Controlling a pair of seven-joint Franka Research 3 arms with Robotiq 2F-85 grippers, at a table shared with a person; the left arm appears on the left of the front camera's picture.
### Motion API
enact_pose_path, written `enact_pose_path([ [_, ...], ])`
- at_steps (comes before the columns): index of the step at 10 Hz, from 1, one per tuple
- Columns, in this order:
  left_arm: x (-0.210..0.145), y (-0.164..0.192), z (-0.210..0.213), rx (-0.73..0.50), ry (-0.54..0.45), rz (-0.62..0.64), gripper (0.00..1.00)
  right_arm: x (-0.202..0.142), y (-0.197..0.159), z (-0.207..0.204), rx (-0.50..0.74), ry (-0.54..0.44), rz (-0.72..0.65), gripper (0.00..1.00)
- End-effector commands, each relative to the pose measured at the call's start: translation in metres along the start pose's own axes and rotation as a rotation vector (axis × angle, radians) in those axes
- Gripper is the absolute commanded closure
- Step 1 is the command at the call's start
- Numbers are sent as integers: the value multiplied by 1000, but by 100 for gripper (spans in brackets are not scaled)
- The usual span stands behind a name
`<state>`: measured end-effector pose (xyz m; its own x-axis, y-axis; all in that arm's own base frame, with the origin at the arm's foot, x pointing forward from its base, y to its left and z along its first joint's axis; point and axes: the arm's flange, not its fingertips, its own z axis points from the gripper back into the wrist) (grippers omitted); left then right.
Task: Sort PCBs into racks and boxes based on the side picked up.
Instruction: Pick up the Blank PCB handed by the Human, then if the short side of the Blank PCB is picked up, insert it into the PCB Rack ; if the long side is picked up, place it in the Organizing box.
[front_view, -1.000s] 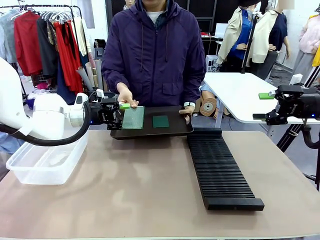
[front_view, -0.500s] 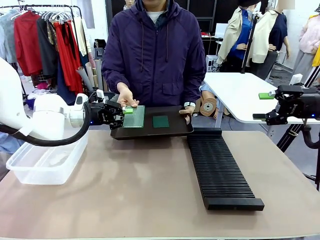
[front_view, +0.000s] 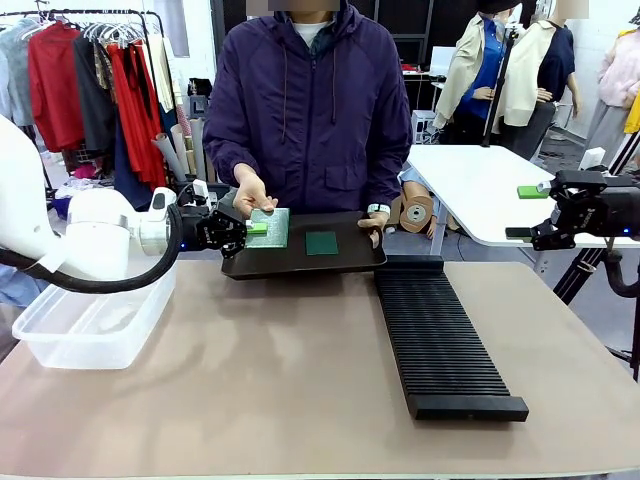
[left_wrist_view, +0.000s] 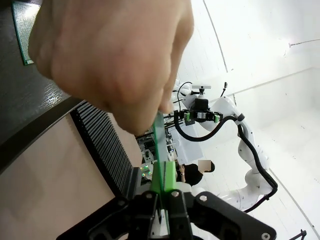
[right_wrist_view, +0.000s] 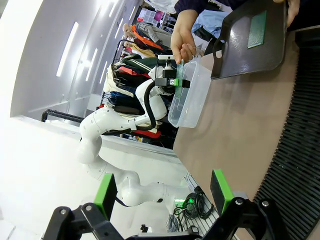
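Note:
A light green PCB (front_view: 271, 227) hangs just above the left end of a smooth black tray (front_view: 300, 262). My left gripper (front_view: 250, 229) is shut on its near edge, while a person's hand (front_view: 252, 192) still pinches its far edge. In the left wrist view the PCB (left_wrist_view: 159, 135) stands edge-on between my shut fingers (left_wrist_view: 164, 175), under the hand (left_wrist_view: 110, 55). A darker PCB (front_view: 321, 242) lies flat on the tray. The black slotted rack (front_view: 440, 340) runs down the table's right half. The clear box (front_view: 90, 320) sits at the left edge. My right gripper (front_view: 525, 212) is open and empty, off to the right.
The person stands at the far side, the other hand (front_view: 372, 222) holding the tray's right end. A white table (front_view: 480, 190) stands behind on the right. Bare brown tabletop (front_view: 280, 370) lies between box and rack.
My left gripper's fingers have shut on the light green PCB's edge. The person's hand has stayed on the board, which now sits slightly raised.

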<state>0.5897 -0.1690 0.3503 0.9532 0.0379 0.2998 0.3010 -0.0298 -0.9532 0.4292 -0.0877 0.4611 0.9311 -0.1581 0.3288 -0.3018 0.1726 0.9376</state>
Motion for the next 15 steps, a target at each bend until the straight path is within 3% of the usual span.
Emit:
enact_pose_path([
  [1, 5, 0, -2, -18, -28, -4, 100, 0, 1, 0, 1, -2, 6, 0],
  [2, 7, -1, -2, -14, 10, 53, 100, 0, 1, 0, 1, -2, 6, 0],
  [3, 0, 0, 0, 0, -1, 0, 100, 0, 1, 0, 1, -2, 6, 0],
  [15, 0, 0, 0, 0, -1, 0, 100, 0, 1, 0, 1, -2, 6, 0],
])
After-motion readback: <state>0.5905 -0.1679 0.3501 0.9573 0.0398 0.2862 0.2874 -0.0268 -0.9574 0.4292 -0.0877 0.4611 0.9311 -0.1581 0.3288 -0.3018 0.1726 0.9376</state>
